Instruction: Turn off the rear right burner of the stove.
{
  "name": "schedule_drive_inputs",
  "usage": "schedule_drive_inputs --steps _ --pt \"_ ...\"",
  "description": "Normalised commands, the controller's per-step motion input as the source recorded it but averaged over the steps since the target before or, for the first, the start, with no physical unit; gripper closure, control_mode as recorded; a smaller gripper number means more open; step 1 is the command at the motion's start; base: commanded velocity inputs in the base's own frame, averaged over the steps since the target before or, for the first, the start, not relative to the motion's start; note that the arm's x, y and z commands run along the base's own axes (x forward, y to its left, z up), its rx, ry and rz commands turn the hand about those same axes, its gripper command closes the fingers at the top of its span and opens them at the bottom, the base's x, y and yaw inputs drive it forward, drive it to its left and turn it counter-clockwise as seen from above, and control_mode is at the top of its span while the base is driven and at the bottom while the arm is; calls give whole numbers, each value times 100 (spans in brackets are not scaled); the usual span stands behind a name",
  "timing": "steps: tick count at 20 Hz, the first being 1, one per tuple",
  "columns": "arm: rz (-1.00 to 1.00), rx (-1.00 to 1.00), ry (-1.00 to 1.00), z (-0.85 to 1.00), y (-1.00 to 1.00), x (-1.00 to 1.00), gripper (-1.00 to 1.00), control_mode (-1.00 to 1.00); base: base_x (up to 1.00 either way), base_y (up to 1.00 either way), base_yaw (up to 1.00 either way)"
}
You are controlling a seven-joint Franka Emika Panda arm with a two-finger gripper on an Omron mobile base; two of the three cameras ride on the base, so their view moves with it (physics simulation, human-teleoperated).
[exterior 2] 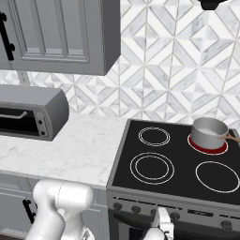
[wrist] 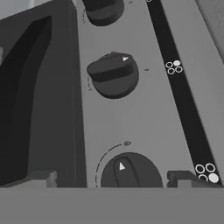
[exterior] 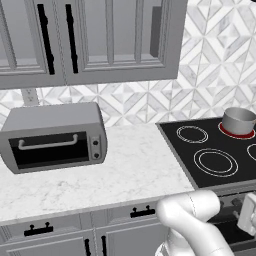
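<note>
The rear right burner (exterior 2: 207, 144) glows red under the pot (exterior 2: 209, 132) — still on — while the hand (wrist: 109, 178), wide open and empty, faces the stove (exterior 2: 140, 180) knobs (wrist: 113, 75).

No words, brands or numbers can be read. The signs stand on the stove's grey front panel (wrist: 131, 118): a small white arrow on the middle knob (wrist: 113, 75) and another on the near knob (wrist: 131, 171). On the black strip (wrist: 183, 100) beside each knob sits a cluster of four small white circles (wrist: 173, 67), one filled; a second cluster (wrist: 206, 172) is partly cut off.
</note>
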Motion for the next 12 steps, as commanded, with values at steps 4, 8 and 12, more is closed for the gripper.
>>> schedule_drive_inputs --steps 4,8,12 --pt "0 0 -7 -1 0 8 -100 -100 0 0 0" --pt "0 0 -2 0 0 8 -100 -100 0 0 0" --pt "0 0 0 1 0 27 100 -100 0 0 0"
